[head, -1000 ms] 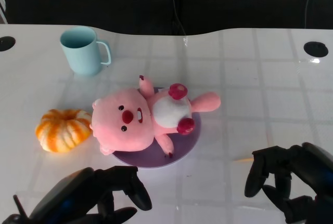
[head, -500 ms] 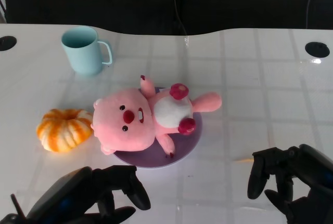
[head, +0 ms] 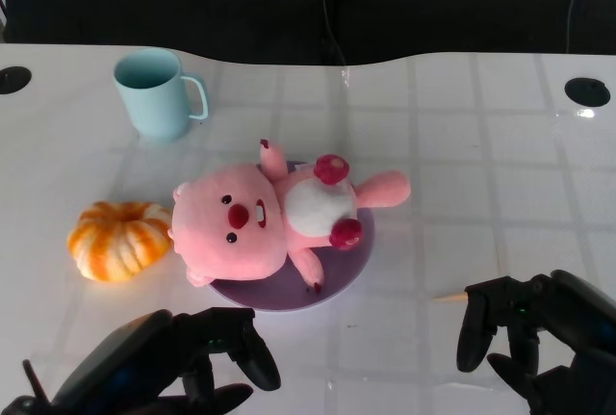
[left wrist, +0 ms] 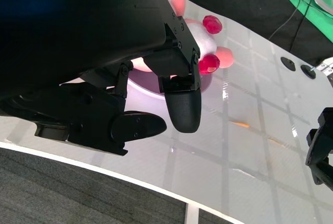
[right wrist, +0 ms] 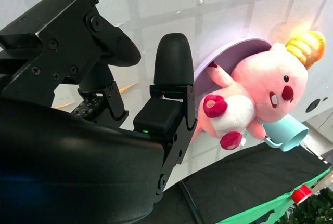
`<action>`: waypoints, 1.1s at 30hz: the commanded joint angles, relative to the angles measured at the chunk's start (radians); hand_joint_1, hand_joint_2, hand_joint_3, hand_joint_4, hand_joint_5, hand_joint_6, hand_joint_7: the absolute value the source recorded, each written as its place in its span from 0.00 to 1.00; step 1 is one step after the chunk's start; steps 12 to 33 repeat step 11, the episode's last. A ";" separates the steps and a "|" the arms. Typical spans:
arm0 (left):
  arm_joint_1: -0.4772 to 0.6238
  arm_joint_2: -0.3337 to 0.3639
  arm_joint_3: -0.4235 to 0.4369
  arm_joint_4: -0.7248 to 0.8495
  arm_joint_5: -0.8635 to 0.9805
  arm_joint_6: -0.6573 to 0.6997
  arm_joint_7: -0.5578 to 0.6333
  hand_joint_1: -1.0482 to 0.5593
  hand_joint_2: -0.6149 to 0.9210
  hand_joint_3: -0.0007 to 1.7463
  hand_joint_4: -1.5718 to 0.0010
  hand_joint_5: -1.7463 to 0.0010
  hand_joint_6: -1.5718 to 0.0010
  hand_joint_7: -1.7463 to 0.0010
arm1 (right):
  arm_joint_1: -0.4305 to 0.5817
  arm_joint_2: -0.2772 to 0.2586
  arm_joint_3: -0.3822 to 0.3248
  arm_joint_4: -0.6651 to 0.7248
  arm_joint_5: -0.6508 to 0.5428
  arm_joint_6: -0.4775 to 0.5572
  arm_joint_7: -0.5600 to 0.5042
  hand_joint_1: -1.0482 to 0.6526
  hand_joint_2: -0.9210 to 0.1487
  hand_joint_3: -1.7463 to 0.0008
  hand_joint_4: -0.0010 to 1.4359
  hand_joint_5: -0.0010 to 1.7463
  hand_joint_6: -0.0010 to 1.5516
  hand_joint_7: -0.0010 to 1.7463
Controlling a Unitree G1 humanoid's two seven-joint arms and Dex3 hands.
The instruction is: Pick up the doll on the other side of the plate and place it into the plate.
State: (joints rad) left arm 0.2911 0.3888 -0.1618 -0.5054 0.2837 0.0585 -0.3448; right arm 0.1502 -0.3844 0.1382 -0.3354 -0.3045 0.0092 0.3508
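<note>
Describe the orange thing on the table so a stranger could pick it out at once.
Start from the purple plate in the middle of the white table, where the pink doll lies. Beside the doll's head, on the robot's left, sits a ridged, ring-shaped orange-and-white toy. It is the only orange item; the light blue mug stands farther back.

Pink doll (head: pixel 265 222) lies on its back across purple plate (head: pixel 348 269); white belly up.
</note>
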 commanded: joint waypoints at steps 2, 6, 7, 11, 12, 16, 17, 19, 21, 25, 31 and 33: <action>0.003 0.014 0.007 -0.005 0.007 -0.013 -0.001 0.57 1.00 0.24 0.56 0.07 0.59 0.36 | -0.006 -0.003 -0.005 -0.016 0.004 0.015 -0.001 0.63 0.50 0.29 0.57 0.94 0.54 0.68; 0.010 0.017 0.012 -0.008 -0.001 -0.010 -0.008 0.58 1.00 0.25 0.58 0.06 0.59 0.35 | -0.005 -0.003 -0.006 -0.021 -0.001 0.021 -0.006 0.64 0.48 0.30 0.56 0.94 0.54 0.68; 0.011 0.019 0.013 -0.010 -0.002 -0.008 -0.011 0.58 1.00 0.26 0.59 0.06 0.60 0.34 | -0.006 -0.003 -0.006 -0.020 -0.002 0.020 -0.007 0.64 0.48 0.30 0.56 0.94 0.54 0.68; 0.013 0.026 0.020 -0.016 -0.006 -0.010 -0.013 0.58 1.00 0.26 0.60 0.06 0.60 0.33 | -0.012 -0.004 -0.004 -0.026 -0.010 0.027 -0.006 0.64 0.49 0.30 0.56 0.92 0.54 0.67; 0.013 0.026 0.020 -0.016 -0.006 -0.010 -0.013 0.58 1.00 0.26 0.60 0.06 0.60 0.33 | -0.012 -0.004 -0.004 -0.026 -0.010 0.027 -0.006 0.64 0.49 0.30 0.56 0.92 0.54 0.67; 0.013 0.026 0.020 -0.016 -0.006 -0.010 -0.013 0.58 1.00 0.26 0.60 0.06 0.60 0.33 | -0.012 -0.004 -0.004 -0.026 -0.010 0.027 -0.006 0.64 0.49 0.30 0.56 0.92 0.54 0.67; 0.013 0.026 0.020 -0.016 -0.006 -0.010 -0.013 0.58 1.00 0.26 0.60 0.06 0.60 0.33 | -0.012 -0.004 -0.004 -0.026 -0.010 0.027 -0.006 0.64 0.49 0.30 0.56 0.92 0.54 0.67; 0.013 0.026 0.020 -0.016 -0.006 -0.010 -0.013 0.58 1.00 0.26 0.60 0.06 0.60 0.33 | -0.012 -0.004 -0.004 -0.026 -0.010 0.027 -0.006 0.64 0.49 0.30 0.56 0.92 0.54 0.67; 0.013 0.026 0.020 -0.016 -0.006 -0.010 -0.013 0.58 1.00 0.26 0.60 0.06 0.60 0.33 | -0.012 -0.004 -0.004 -0.026 -0.010 0.027 -0.006 0.64 0.49 0.30 0.56 0.92 0.54 0.67; 0.013 0.026 0.020 -0.016 -0.006 -0.010 -0.013 0.58 1.00 0.26 0.60 0.06 0.60 0.33 | -0.012 -0.004 -0.004 -0.026 -0.010 0.027 -0.006 0.64 0.49 0.30 0.56 0.92 0.54 0.67; 0.013 0.026 0.020 -0.016 -0.006 -0.010 -0.013 0.58 1.00 0.26 0.60 0.06 0.60 0.33 | -0.012 -0.004 -0.004 -0.026 -0.010 0.027 -0.006 0.64 0.49 0.30 0.56 0.92 0.54 0.67; 0.013 0.026 0.020 -0.016 -0.006 -0.010 -0.013 0.58 1.00 0.26 0.60 0.06 0.60 0.33 | -0.012 -0.004 -0.004 -0.026 -0.010 0.027 -0.006 0.64 0.49 0.30 0.56 0.92 0.54 0.67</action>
